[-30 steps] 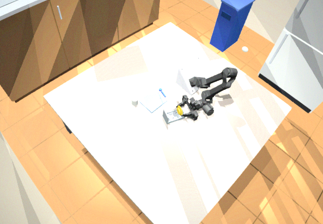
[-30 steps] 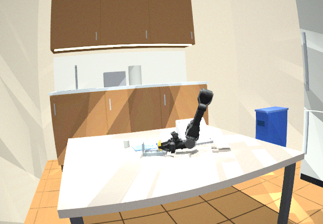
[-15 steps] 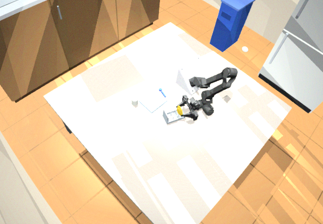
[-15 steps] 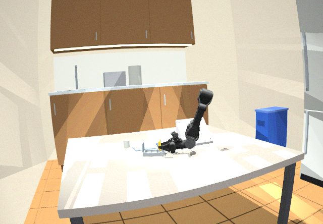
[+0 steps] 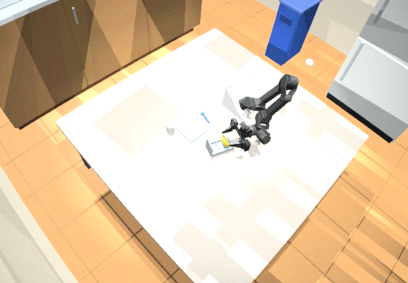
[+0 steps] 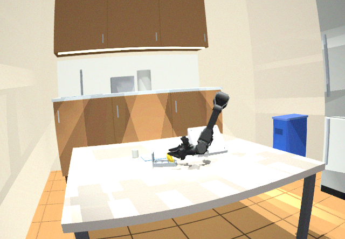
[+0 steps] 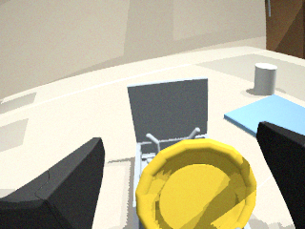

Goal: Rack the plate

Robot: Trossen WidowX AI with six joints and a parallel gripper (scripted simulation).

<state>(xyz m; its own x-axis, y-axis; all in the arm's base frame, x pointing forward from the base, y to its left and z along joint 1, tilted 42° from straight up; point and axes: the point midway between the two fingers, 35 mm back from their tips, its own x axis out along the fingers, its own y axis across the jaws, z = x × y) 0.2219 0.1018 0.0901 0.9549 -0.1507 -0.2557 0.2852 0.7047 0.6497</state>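
The yellow plate (image 5: pixel 225 141) (image 6: pixel 170 157) (image 7: pixel 197 196) stands on edge in the dish rack, its top leaning a little toward the rack's tall panel. Its lower edge is out of the wrist view, so the exact slot cannot be told. The grey dish rack (image 5: pixel 208 148) (image 6: pixel 164 164) (image 7: pixel 169 110) sits on the table, with two prongs showing beyond the plate in the wrist view. My gripper (image 5: pixel 226 138) (image 6: pixel 168 152) (image 7: pixel 184 138) is open, with one finger on each side of the plate. In the wrist view, gaps show between the plate's rim and both fingers.
A blue board (image 5: pixel 192 134) (image 7: pixel 272 113) lies beside the rack, with a blue utensil (image 5: pixel 205 117) near its edge. A grey cup (image 5: pixel 169 129) (image 6: pixel 135 153) (image 7: pixel 265 79) stands past the board. A white upright panel (image 5: pixel 231 103) is by the arm's base.
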